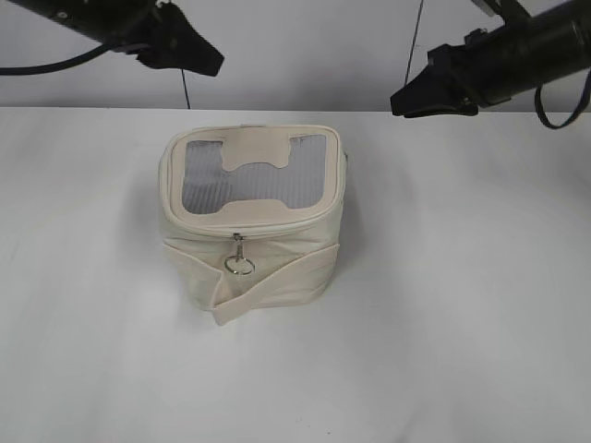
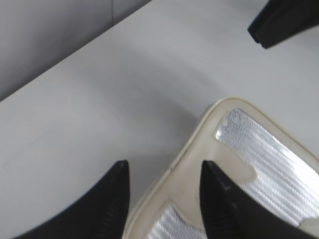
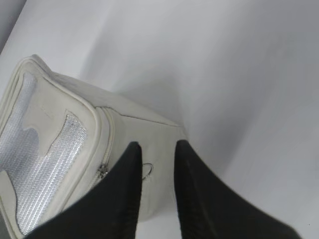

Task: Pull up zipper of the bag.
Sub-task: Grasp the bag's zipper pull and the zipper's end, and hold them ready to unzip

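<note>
The bag (image 1: 251, 221) is untouched; both the left gripper (image 2: 164, 172) and right gripper (image 3: 157, 149) are held apart above it, so the approach is judged in hand; next, 1 ring pull (image 1: 239, 265) must be pinched

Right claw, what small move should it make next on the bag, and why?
Probably lower the right claw toward the ring pull hanging at the front of the bag. Both claws hover open above the bag, touching nothing; the right wrist view already frames a pull between its fingers.
</note>
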Controlling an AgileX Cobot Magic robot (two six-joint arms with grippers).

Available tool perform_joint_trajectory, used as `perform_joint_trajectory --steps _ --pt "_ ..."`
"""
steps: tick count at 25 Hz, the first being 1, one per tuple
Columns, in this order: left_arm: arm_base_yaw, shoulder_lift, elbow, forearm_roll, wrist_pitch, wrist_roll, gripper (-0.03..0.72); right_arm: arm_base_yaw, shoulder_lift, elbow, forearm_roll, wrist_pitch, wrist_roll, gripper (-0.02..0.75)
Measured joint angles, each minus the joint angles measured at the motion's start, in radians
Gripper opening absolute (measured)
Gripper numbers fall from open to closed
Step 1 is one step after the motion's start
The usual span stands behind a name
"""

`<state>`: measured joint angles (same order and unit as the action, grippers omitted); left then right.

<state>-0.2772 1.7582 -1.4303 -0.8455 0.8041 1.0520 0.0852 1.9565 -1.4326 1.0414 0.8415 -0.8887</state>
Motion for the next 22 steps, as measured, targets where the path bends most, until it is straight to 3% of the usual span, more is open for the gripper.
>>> perform_joint_trajectory --steps 3,6,12,20,22 --pt "-0.031 0.117 -0.152 0.003 0.061 0.035 0.352 0.000 -0.141 0.270 0.249 -0.197 -0.255 0.196" --pt "-0.081 0.216 -0.272 0.048 0.125 0.063 0.361 0.000 -0.197 0.439 0.468 -0.258 -0.461 0.216" --pt "-0.173 0.329 -0.364 0.191 0.153 0.073 0.390 0.003 -0.198 0.602 0.696 -0.254 -0.719 0.415" --pt "-0.186 0.372 -0.371 0.176 0.142 0.075 0.390 0.022 -0.198 0.624 0.760 -0.207 -0.826 0.431" --pt "-0.186 0.374 -0.372 0.173 0.139 0.075 0.351 0.047 -0.198 0.624 0.760 -0.211 -0.853 0.431"
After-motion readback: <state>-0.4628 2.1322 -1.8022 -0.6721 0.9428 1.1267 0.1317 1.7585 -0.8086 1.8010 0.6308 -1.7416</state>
